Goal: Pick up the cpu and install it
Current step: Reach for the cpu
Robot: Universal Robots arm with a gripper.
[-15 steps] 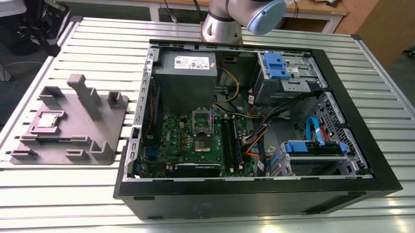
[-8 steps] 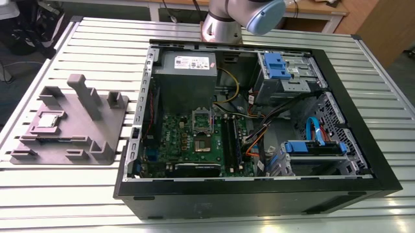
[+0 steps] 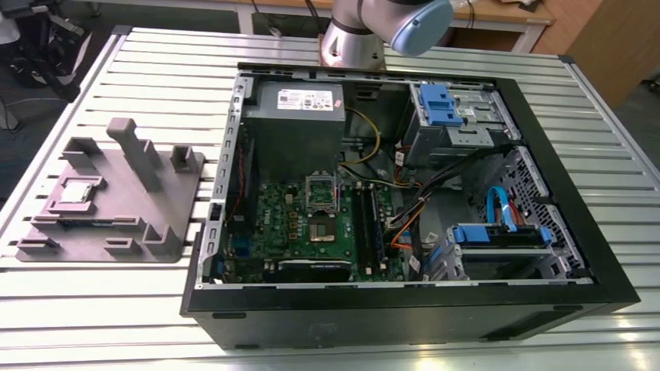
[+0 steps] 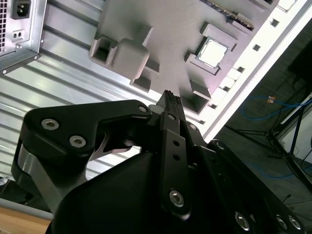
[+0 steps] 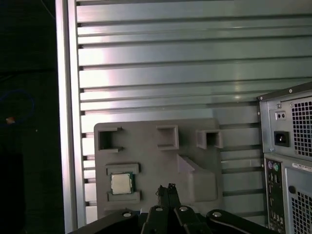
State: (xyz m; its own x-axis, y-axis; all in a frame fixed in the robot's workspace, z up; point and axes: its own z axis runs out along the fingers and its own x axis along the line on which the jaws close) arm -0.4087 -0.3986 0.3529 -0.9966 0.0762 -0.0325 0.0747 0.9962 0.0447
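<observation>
Claw: my claw [image 4: 169, 95] has its two fingers pressed together at the tips with nothing between them. In both wrist views it hangs over the grey fixture [image 5: 156, 165], clear of every part on it.
Arm: my arm [image 3: 372, 31] comes in at the top centre of the exterior view, behind the computer case [image 3: 413, 309].
Count: one cpu [image 3: 80, 191], one grey fixture, one open computer case, one green motherboard [image 3: 299, 209], one dark socket [image 3: 321, 232], two blue drive brackets [image 3: 449, 104].
Cpu place: it lies in a shallow square recess of the fixture, at the exterior view's left, well apart from the case and the socket.
Cpu facing: flat, pale metal top upward. It is square, so I see no long axis, and its sides run parallel to the recess walls.
Edges: low raised lips border the recess, and a taller grey block [image 4: 131, 56] stands near it.
Open room: nothing lies over the chip. Bare slats of the table [image 3: 103, 309] separate the fixture from the case, and the fixture sits near the table's left edge in the exterior view.
Socket: its metal frame [image 3: 321, 189] stands upright at the middle of the motherboard.
</observation>
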